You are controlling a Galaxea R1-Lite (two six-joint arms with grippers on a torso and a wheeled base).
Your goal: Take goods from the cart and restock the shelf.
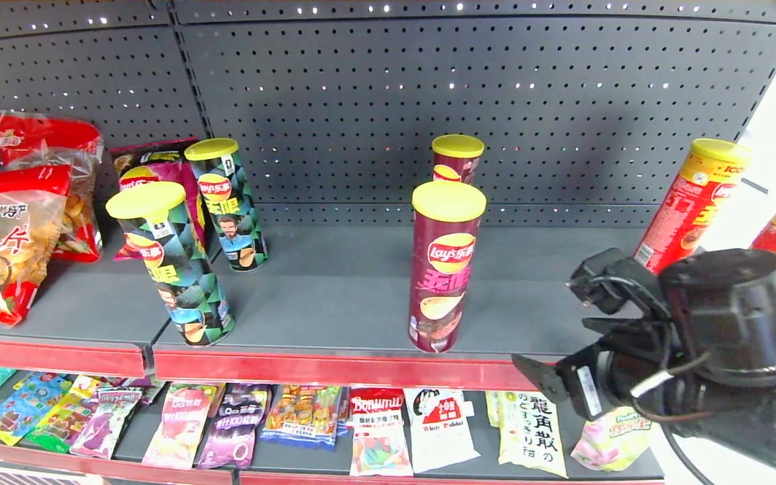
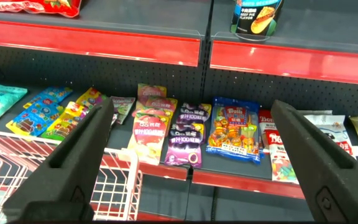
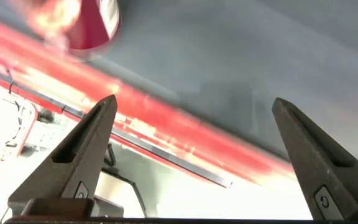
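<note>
Canister (image 1: pixel 447 266), maroon, upright at frame centre on shelf (image 1: pixel 334 296): likely light, stiff, slick, dentable; best gripped mid-body. Right gripper (image 1: pixel 546 320) lower right, spread wide, empty. Left gripper (image 2: pixel 191 104) likewise, near cart (image 2: pixel 120 186).

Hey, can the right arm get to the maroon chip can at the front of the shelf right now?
Probably yes. The right gripper is open and empty, and only bare shelf lies between it and the front maroon can; nothing stands in that gap.
</note>
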